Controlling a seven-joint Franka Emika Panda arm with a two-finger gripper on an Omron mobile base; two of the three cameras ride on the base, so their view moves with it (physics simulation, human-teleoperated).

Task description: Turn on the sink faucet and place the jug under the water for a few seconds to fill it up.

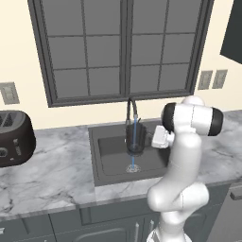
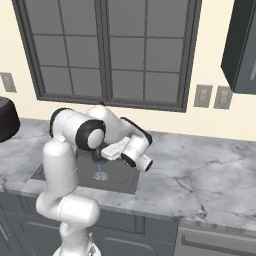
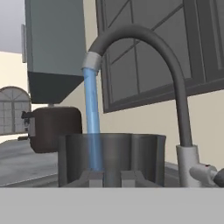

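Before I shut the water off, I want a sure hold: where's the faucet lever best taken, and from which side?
Probably the lever's free end, low on the faucet base. In the hand view it juts out to the right, away from the jug and the water, so come in from that open side, clear of the spout's curve above.

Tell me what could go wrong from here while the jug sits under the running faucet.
1. The blue water stream enters the dark translucent cylindrical jug near one side, not the centre; a small drift could send it past the rim.
2. The hand is shut on the jug held above the dark grey rectangular sink; added water weight might make it slip.
3. The tall dark grey gooseneck faucet stands close beside the jug, so lifting out carelessly could knock it.
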